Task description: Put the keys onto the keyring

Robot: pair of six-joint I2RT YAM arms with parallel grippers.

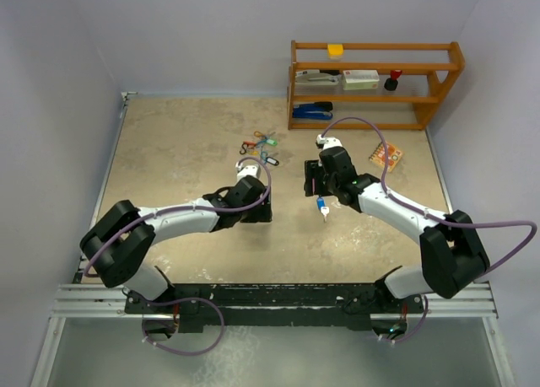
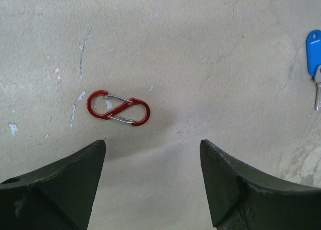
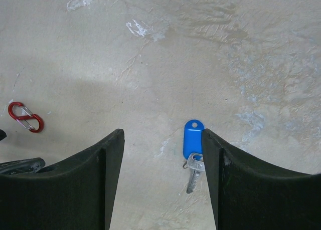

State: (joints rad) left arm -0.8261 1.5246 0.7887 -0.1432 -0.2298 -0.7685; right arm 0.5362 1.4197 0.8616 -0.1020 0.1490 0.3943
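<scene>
Threading has not begun, by my reading. My left pincer [image 2: 153, 145] hangs wide and empty above the red S-shaped clip [image 2: 118, 107], which I take for the keyring. My right pincer [image 3: 162, 135], less wide, frames the blue-tagged key [image 3: 193, 140] lying flat on the surface [image 3: 200, 49]. Only the overhead view shows the other keys [image 1: 263, 147] heaped farther back; only the wrist views show that clip.
</scene>
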